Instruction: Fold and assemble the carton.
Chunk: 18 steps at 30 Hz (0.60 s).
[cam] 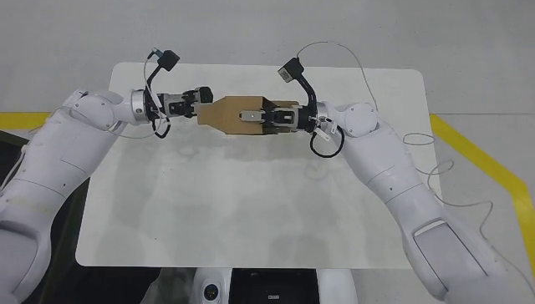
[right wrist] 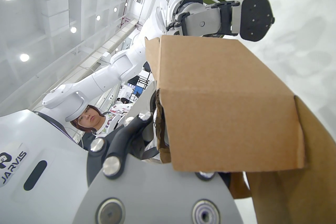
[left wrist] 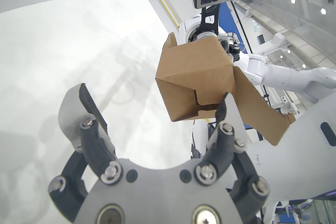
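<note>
A brown cardboard carton (cam: 236,114) hangs above the far middle of the white table (cam: 251,212), partly folded into a box shape. My right gripper (cam: 256,116) is shut on a wall at its open end; in the right wrist view the carton (right wrist: 225,104) hides one finger of that gripper (right wrist: 163,120). My left gripper (cam: 199,105) stands open at the carton's other end. In the left wrist view its fingers (left wrist: 90,107) are spread wide, and one fingertip touches the carton (left wrist: 194,75) beside a loose flap (left wrist: 262,114) that hangs off to the side.
The table's near half lies bare below both arms. A thin cable (cam: 351,53) loops over the far right corner. Yellow floor tape (cam: 485,162) runs past the table's right edge.
</note>
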Available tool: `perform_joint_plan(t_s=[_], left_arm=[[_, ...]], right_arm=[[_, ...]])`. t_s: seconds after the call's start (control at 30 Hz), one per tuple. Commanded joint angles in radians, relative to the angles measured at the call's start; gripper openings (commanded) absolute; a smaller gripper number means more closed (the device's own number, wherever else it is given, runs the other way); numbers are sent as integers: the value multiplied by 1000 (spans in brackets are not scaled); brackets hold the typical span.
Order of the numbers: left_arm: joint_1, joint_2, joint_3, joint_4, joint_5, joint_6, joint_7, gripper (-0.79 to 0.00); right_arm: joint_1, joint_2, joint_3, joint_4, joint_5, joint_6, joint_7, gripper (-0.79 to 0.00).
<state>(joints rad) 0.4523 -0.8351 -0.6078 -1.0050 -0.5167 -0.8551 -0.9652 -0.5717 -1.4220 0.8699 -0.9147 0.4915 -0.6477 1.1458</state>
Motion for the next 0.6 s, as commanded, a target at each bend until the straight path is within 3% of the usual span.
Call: perform_joint_plan(t_s=[0.0, 0.57], left_arm=[[-1, 0, 2, -3, -4, 2, -2, 0], [-12, -4, 21, -9, -6, -1, 1, 0]], right_arm=[[-2, -1, -2, -7, 0, 1, 0, -785], [-1, -13, -11, -10, 3, 0, 12, -785]])
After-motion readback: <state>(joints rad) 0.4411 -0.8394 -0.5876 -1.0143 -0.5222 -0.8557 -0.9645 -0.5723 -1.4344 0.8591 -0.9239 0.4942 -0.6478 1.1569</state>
